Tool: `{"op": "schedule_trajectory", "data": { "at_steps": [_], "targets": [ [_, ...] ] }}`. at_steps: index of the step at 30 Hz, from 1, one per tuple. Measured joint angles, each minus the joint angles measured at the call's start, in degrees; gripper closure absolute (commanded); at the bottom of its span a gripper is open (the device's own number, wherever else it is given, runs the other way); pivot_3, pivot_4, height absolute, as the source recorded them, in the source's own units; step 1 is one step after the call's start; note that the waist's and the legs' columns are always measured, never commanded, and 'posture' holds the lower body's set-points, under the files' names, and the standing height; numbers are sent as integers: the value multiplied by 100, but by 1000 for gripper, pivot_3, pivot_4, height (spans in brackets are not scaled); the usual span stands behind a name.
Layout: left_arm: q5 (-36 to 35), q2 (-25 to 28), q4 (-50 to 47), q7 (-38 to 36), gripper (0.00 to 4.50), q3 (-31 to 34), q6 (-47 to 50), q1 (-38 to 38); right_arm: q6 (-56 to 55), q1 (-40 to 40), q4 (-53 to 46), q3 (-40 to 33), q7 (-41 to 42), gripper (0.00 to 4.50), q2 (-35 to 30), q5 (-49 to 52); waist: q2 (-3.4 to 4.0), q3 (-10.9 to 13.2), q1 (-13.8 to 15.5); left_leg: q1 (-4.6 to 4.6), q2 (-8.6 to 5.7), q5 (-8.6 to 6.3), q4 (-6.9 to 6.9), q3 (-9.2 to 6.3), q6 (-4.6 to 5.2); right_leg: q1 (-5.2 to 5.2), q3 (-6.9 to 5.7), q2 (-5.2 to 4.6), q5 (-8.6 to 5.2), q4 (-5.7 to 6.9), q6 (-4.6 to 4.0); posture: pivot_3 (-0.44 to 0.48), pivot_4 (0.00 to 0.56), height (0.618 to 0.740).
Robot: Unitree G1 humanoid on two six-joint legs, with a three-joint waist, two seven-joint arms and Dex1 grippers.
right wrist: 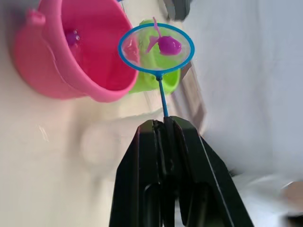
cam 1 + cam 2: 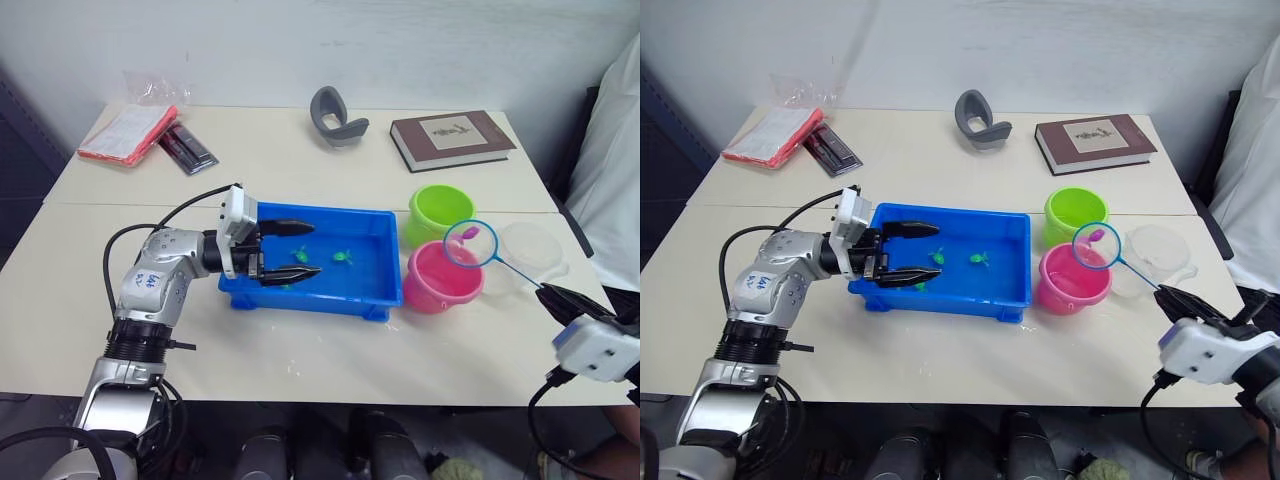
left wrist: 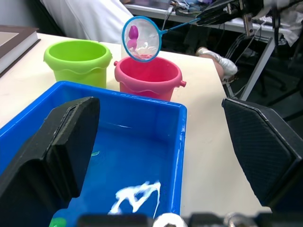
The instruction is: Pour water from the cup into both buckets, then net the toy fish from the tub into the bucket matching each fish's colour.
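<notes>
Two black fingers of the right gripper point(image 1: 163, 124) are pinched tight on the stick of the net point(image 2: 470, 244). The stick runs straight out from the fingertips, up and toward the robot's left, and the blue hoop sits at its far end, well past the tips. The hoop is held up over the far rim of the pink bucket point(image 2: 441, 278). A pink fish point(image 1: 169, 46) lies in the mesh. Another small pink fish point(image 1: 72, 37) is down inside the pink bucket. The green bucket point(image 2: 440, 213) stands just behind the pink one, touching or nearly so. The clear cup point(image 2: 530, 255) stands just beside the pink bucket, under the stick. The left gripper point(image 2: 305, 249) has its fingers spread wide apart, holding nothing. They point sideways toward the buckets, over the near left part of the blue tub point(image 2: 376, 290). Green fish point(image 2: 342, 257) lie in the tub just past the fingertips, one close by the lower tip. The tub's long side runs left to right, and its right end is close to the pink bucket.
</notes>
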Motion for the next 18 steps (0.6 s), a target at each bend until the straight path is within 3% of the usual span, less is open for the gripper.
{"op": "schedule_trajectory", "data": {
  "at_steps": [3,8,18],
  "targets": [
    [5,-16,-21,104,56,0,-8,39,-861,14,305,42,-719,4500,31,-970,0,0,1,4,3,3,-2,1,-6,0,3,0,-2,1,-2,0,150,740],
    [75,-10,-44,159,56,-20,-53,104,-1261,109,446,114,-1402,4500,137,-1876,0,0,-10,17,6,4,-2,11,-9,3,15,-1,-3,4,-4,0,150,740],
    [126,5,-163,167,56,-58,-68,206,-1412,4,911,123,-2340,4500,-209,-2685,0,0,-103,32,8,6,-6,16,-11,9,23,-2,-7,11,-9,0,150,740]
  ]
}}
